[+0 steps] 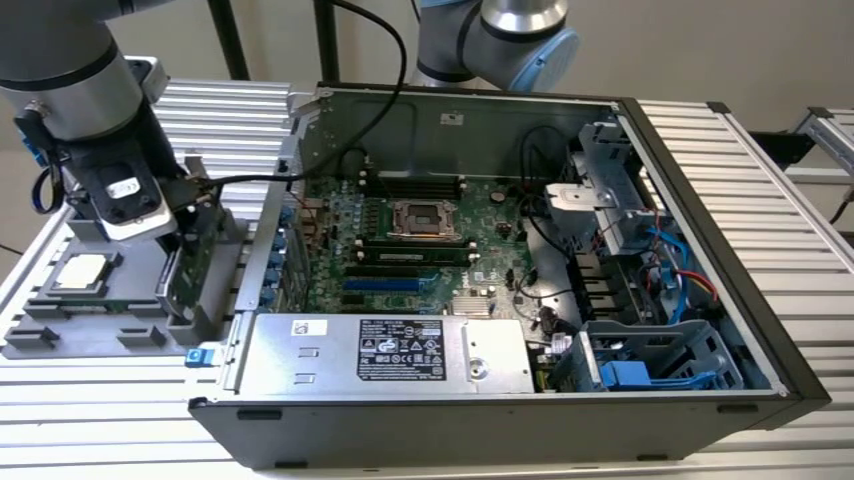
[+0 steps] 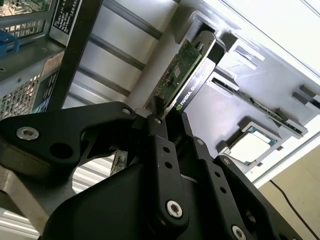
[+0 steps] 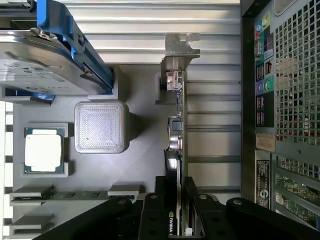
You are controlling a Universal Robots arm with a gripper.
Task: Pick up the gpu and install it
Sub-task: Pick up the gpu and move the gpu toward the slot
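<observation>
- The gpu [image 1: 180, 268] is a flat green circuit card with a black cooler block on one face and a silver metal bracket [image 3: 179, 49] at one end.
- Pose: it stands upright on its long edge, seen edge-on in the first wrist view [image 3: 182, 125]. The green face and the black cooler edge show in the second wrist view [image 2: 178, 75].
- Location: it is seated in a slot of the gray holder [image 1: 80, 335], at 9 o'clock from the open computer case [image 1: 694, 250] in the exterior view.
- State: the gripper [image 3: 176, 184] clamps the card on both faces, near the middle of its length.

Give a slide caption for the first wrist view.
The gripper clamps the gpu, standing on edge in its grey holder beside the computer case.
</observation>
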